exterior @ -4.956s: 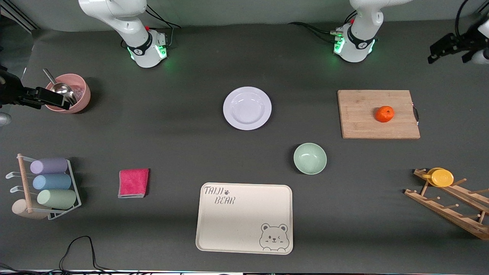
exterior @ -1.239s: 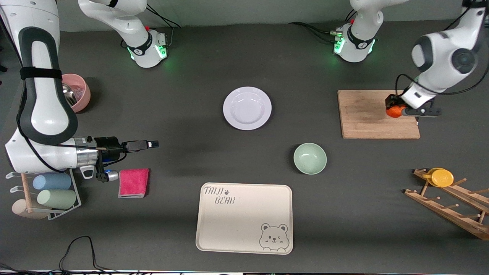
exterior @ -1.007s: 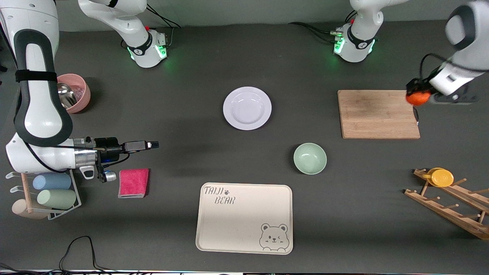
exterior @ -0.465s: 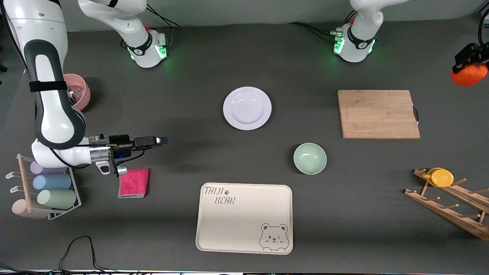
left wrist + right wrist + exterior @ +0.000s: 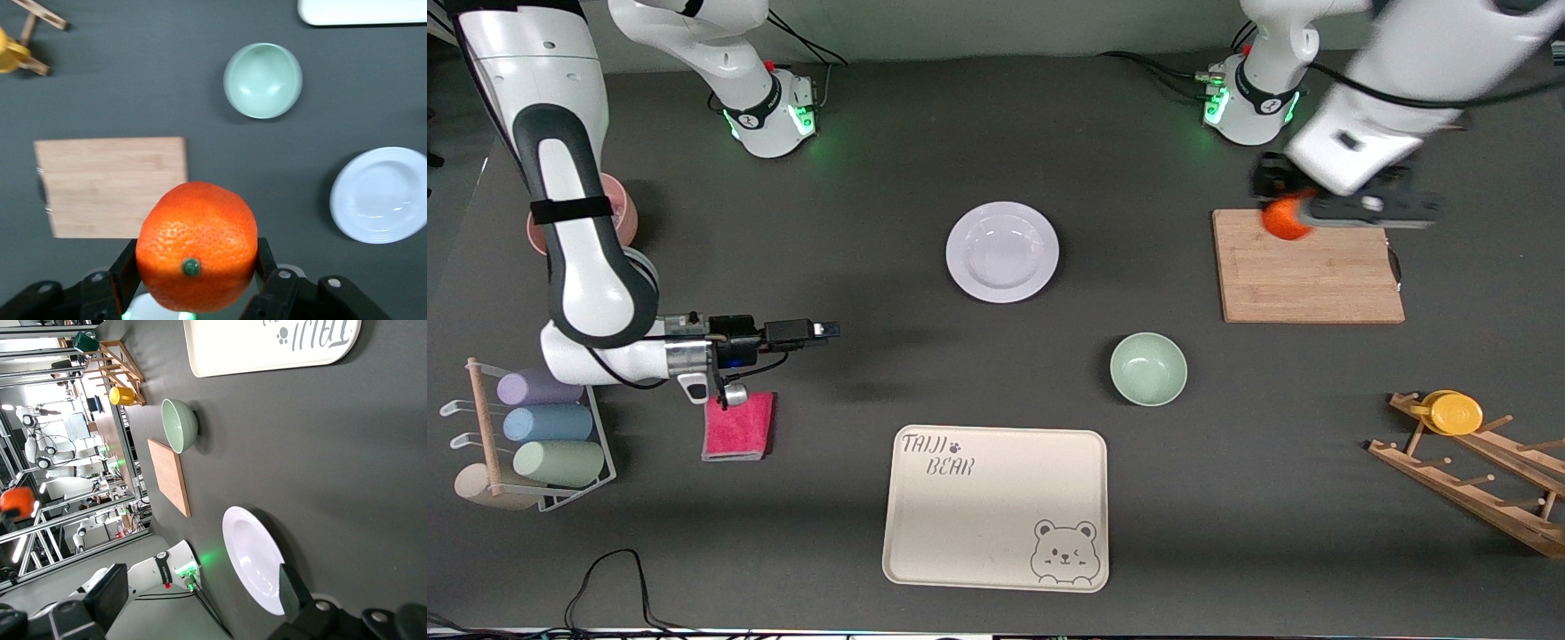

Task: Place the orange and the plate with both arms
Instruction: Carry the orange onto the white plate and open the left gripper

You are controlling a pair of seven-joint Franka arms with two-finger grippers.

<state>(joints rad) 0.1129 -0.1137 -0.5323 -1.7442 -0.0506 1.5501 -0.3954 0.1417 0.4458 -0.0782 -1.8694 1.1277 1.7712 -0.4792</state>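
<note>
The orange hangs in the air over the wooden cutting board's edge toward the robot bases, with my left gripper shut on it. In the left wrist view the orange fills the space between both fingers. The white plate lies flat in the middle of the table, untouched. My right gripper hovers level over bare table beside the pink cloth, open and holding nothing. In its wrist view the plate lies ahead of the spread fingers.
A pale green bowl sits nearer the camera than the plate. The beige bear tray lies near the front edge. A cup rack and a wooden rack with a yellow cup stand at the table's ends.
My left gripper lifted the orange off the board and now holds it over the board. My right gripper has crept toward the table's middle.
</note>
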